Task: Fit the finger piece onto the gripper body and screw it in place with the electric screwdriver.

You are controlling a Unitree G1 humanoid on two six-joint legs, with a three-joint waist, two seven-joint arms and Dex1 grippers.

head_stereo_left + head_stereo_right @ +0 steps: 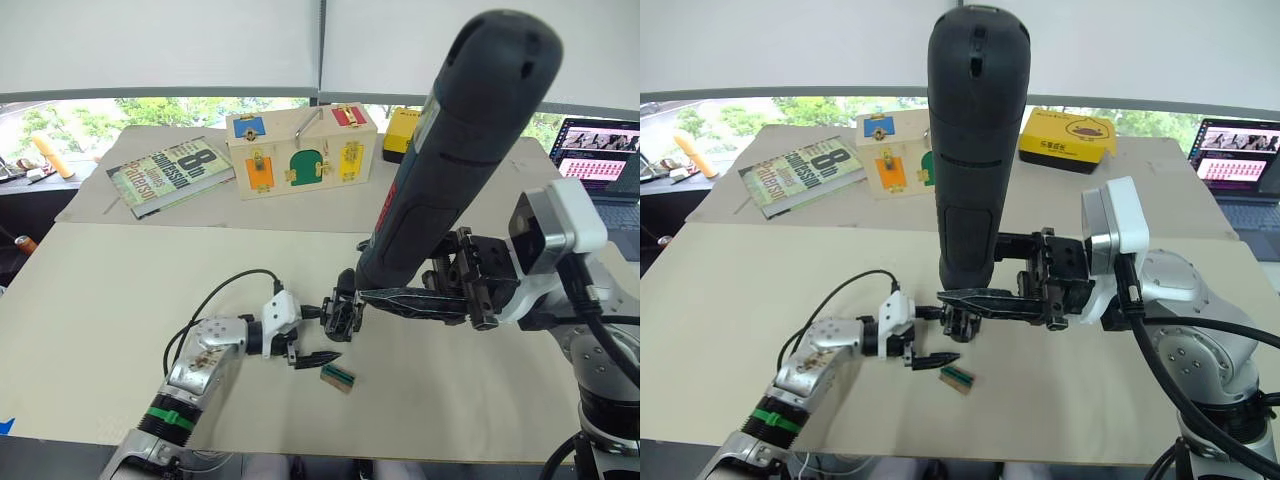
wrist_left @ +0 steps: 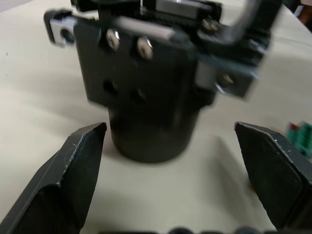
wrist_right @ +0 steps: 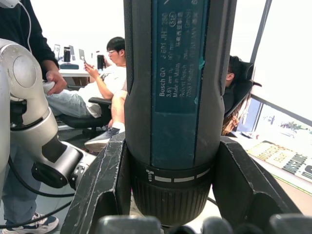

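My right gripper clenches the thick dark blue-black pen-shaped electric screwdriver, upright over the chunky black gripper body. Left gripper spread open. The pointed black plastic finger piece is its lower finger; fitting and screwing remain.

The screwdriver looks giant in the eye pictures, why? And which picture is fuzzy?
In both eye views the electric screwdriver sits close to the camera, so it looms large. The left wrist view is fuzzy: the gripper body is blurred. The right wrist view has bright, washed-out windows behind.
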